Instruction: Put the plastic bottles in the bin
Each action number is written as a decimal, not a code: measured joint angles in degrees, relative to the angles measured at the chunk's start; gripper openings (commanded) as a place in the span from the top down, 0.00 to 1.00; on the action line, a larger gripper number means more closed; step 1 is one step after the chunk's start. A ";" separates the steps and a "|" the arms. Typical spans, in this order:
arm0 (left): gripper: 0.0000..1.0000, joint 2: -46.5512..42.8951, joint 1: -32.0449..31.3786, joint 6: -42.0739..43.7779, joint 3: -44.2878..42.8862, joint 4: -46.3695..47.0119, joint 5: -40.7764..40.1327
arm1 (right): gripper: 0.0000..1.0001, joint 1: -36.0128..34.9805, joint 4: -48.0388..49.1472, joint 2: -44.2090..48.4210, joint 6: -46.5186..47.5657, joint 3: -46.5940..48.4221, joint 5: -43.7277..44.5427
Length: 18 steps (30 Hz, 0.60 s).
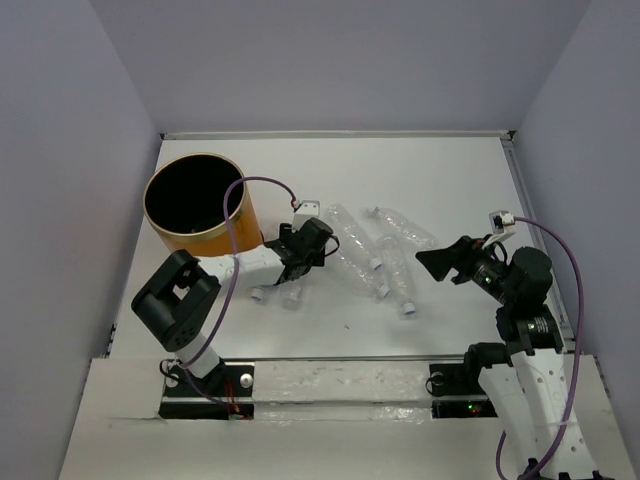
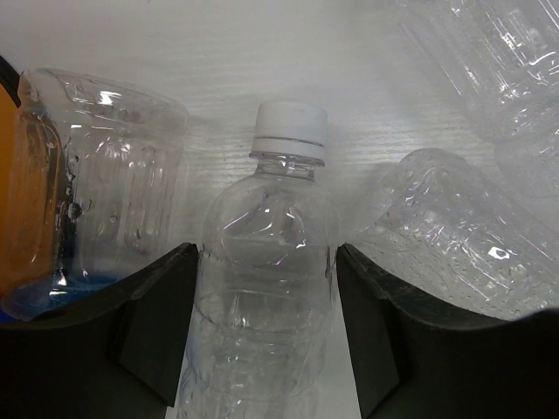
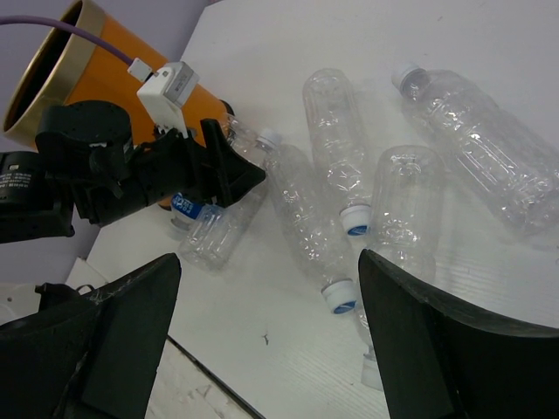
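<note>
Several clear plastic bottles lie on the white table (image 1: 440, 180). My left gripper (image 1: 318, 240) (image 2: 265, 262) is low beside the orange bin (image 1: 195, 205). Its jaws stand on either side of a white-capped bottle (image 2: 266, 253) (image 1: 293, 293) lying on the table, gripping it. A blue-labelled bottle (image 2: 96, 201) (image 3: 186, 208) lies to its left against the bin (image 2: 13, 218) (image 3: 96, 61). Other bottles (image 1: 350, 238) (image 3: 336, 131) (image 3: 476, 148) lie in the middle. My right gripper (image 1: 435, 262) (image 3: 269, 262) is open and empty, hovering right of them.
White walls enclose the table on the left, back and right. A purple cable (image 1: 232, 215) arcs from my left wrist over the bin's rim. A raised strip (image 1: 340, 370) runs along the near table edge between the arm bases.
</note>
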<state>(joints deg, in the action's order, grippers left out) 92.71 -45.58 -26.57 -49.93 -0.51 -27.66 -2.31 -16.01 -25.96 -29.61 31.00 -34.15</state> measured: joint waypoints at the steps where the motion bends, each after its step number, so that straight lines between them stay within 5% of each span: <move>1: 0.45 -0.13 0.00 0.02 0.11 0.17 0.02 | 0.13 0.00 0.00 -0.02 0.00 0.00 -0.07; 9: 0.24 -0.68 0.07 0.02 0.70 0.48 0.48 | 0.13 0.00 0.11 -0.35 -0.07 0.00 -0.72; 18: 0.41 -0.66 0.07 -0.24 1.18 1.38 0.17 | 0.13 0.00 0.15 0.17 -0.22 0.00 -0.85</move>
<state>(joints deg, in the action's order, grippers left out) 92.05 -45.52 -26.81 -48.75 0.86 -27.49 -2.31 -15.86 -25.78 -29.82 31.00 -35.00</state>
